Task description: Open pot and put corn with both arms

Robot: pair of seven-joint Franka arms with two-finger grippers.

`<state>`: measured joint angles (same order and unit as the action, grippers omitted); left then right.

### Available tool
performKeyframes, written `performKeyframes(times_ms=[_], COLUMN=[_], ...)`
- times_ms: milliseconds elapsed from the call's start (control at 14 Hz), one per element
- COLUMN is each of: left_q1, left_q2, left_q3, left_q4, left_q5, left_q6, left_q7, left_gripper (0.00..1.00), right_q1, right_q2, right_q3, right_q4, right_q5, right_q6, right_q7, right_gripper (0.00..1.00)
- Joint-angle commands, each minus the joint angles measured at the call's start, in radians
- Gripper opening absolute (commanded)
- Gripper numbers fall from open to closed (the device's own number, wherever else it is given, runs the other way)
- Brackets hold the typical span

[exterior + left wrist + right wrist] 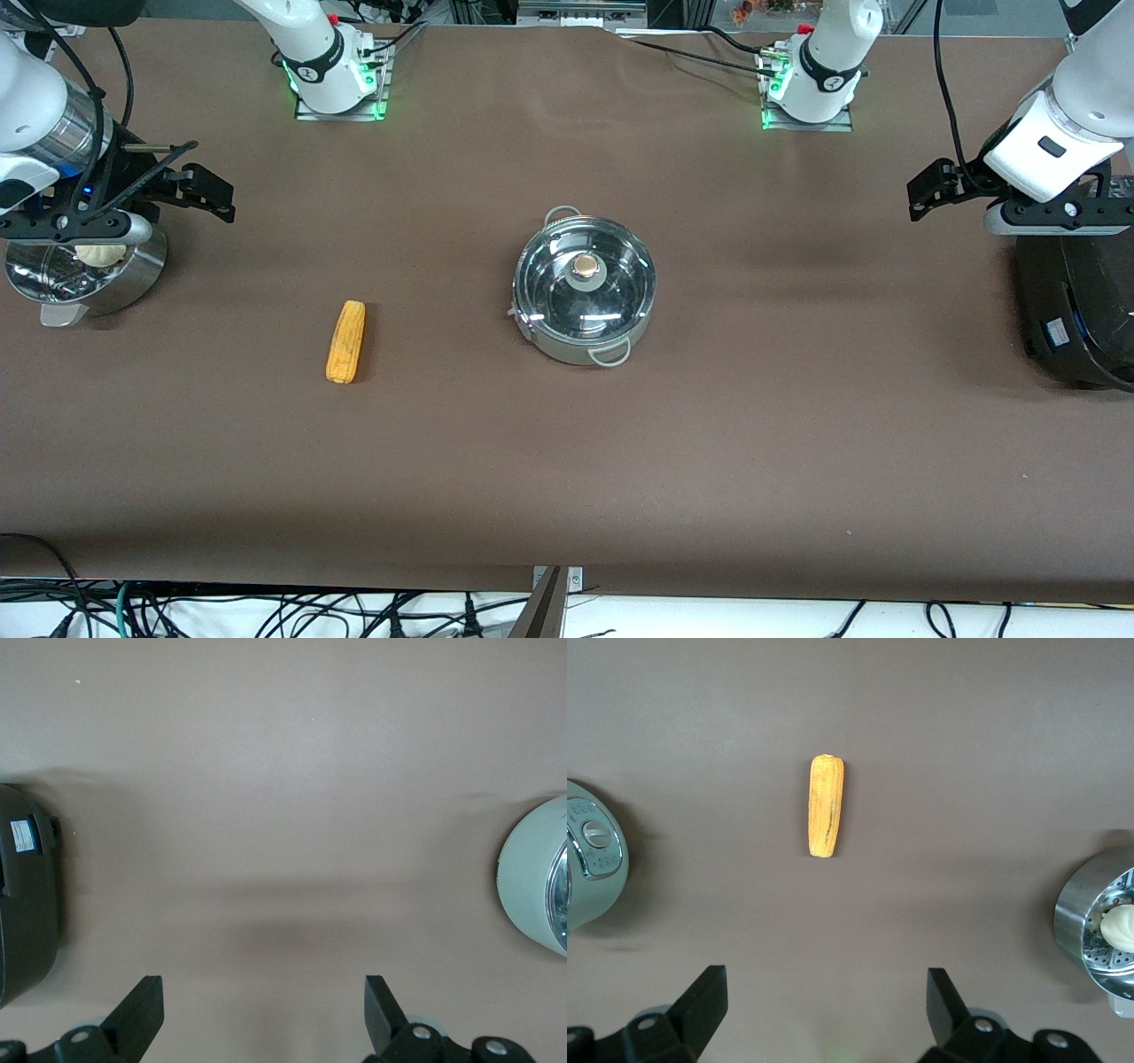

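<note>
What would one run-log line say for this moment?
pot: lid on | corn: on table | left gripper: open, idle | right gripper: open, idle

steamer pot [97,266] – bun [99,255] inside

- left gripper [926,190]: up in the air at the left arm's end of the table, fingers [137,1014] spread wide, nothing held
- right gripper [208,190]: raised at the right arm's end, fingers [700,1005] wide apart, nothing held
</note>
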<state>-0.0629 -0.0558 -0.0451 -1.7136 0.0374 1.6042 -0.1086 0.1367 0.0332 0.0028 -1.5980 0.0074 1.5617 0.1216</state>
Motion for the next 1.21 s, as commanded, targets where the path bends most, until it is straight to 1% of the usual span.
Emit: performKeyframes(times_ms=[0, 500, 643, 786, 857, 1000, 1071, 1143], left_q1=[-0.002, -0.006, -0.015, -0.015, -0.015, -0.015, -0.017, -0.017], left_q2=[0.019, 0.019, 0.019, 0.019, 0.019, 0.022, 0.030, 0.031], left_q3=[0.001, -0.002, -0.022, -0.042, -0.064, -0.142, -0.178, -0.211], left_q4=[0.039, 0.039, 0.039, 0.039, 0.039, 0.039, 0.039, 0.042], left_q5=[-0.007, -0.010, -0.011, -0.045, -0.051, -0.054, -0.056, -0.095], left_q6=[-0.032, -0.036, -0.058, -0.059, -0.062, -0.070, -0.069, -0.069], left_q7=[0.024, 0.023, 0.015, 0.012, 0.009, -0.003, -0.043, -0.110], left_gripper=[1.00, 1.00, 1.00, 1.00, 1.00, 1.00, 1.00, 1.00], right_q1=[0.008, 0.008, 0.008, 0.008, 0.008, 0.008, 0.008, 0.006], right_q2=[0.005, 0.005, 0.005, 0.005, 0.005, 0.004, 0.002, 0.001], right_q3=[-0.001, -0.001, -0.001, -0.001, -0.001, -0.001, -0.001, -0.003], right_q4=[0.018, 0.010, 0.010, 0.010, 0.007, 0.003, 0.001, 0.000], right_q5=[-0.003, -0.003, -0.006, -0.007, -0.009, -0.009, -0.009, -0.010], right_q6=[-0.020, -0.019, -0.019, -0.017, -0.017, -0.017, -0.017, -0.017], right_q7=[0.018, 0.018, 0.018, 0.017, 0.016, 0.015, 0.012, 0.004], right_gripper=[1.00, 1.00, 1.00, 1.00, 1.00, 1.00, 1.00, 1.00])
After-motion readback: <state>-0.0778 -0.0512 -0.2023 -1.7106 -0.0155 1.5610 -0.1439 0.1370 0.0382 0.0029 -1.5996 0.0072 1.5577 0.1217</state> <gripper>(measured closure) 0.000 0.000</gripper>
